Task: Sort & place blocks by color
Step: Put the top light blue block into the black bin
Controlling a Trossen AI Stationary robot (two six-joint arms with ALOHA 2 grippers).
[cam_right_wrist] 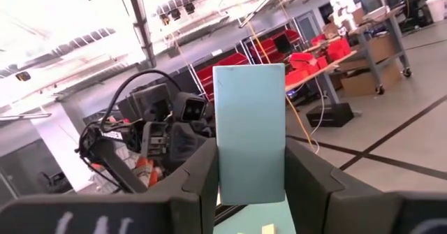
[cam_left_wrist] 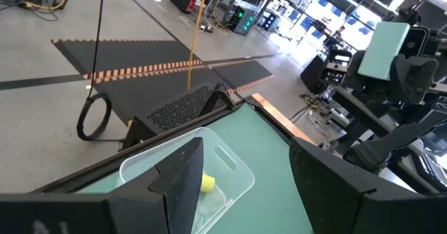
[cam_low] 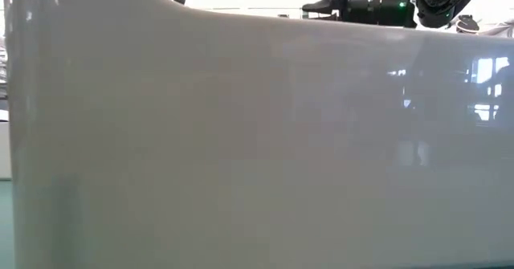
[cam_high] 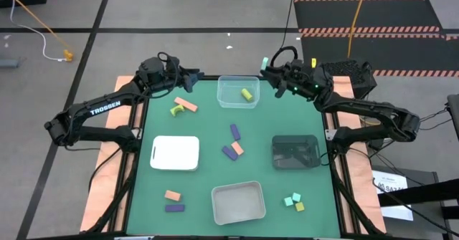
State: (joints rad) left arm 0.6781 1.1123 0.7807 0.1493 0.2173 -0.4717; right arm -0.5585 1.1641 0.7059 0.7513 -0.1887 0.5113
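One yellow block [cam_high: 246, 94] binned; our right gripper [cam_right_wrist: 250, 165] clamps a mint block [cam_right_wrist: 249, 133]; left gripper [cam_left_wrist: 241, 178] spread, empty; most blocks unsorted.

"TROSSEN" in white caps on left arm [cam_high: 97, 111], high view. White sheet [cam_high: 393, 190] w/ dark print on floor by table's right side; letters too small to read. Wrist views: pale marks on own fingers' base, blurred, can't read. Low view: no text. Nothing legible on trays or blocks.
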